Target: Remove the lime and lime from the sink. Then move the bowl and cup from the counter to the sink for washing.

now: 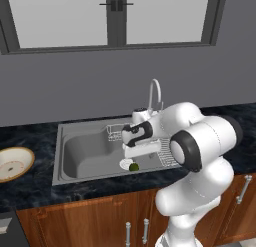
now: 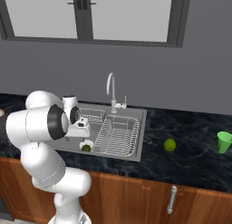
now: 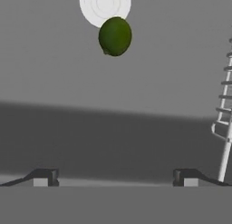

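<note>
A dark green lime (image 3: 115, 36) lies on the sink (image 1: 61, 146) floor, touching the near edge of the round white drain (image 3: 104, 4); it also shows as the dark lime (image 1: 134, 167) and the dark lime (image 2: 86, 148) in the base views. A brighter lime (image 2: 170, 144) rests on the black counter (image 2: 190, 162) right of the sink. The green cup (image 2: 223, 142) stands upright at the far right. The tan-rimmed bowl (image 1: 13, 163) sits on the counter left of the sink. My gripper (image 3: 115, 178) hangs open above the basin, short of the dark lime, with nothing between its fingers.
A wire rack (image 2: 116, 137) fills the right part of the sink, and a smaller wire basket (image 1: 115, 132) sits at the back. The curved chrome faucet (image 1: 154, 93) rises behind the basin. Wooden cabinets (image 2: 136, 200) run below the counter.
</note>
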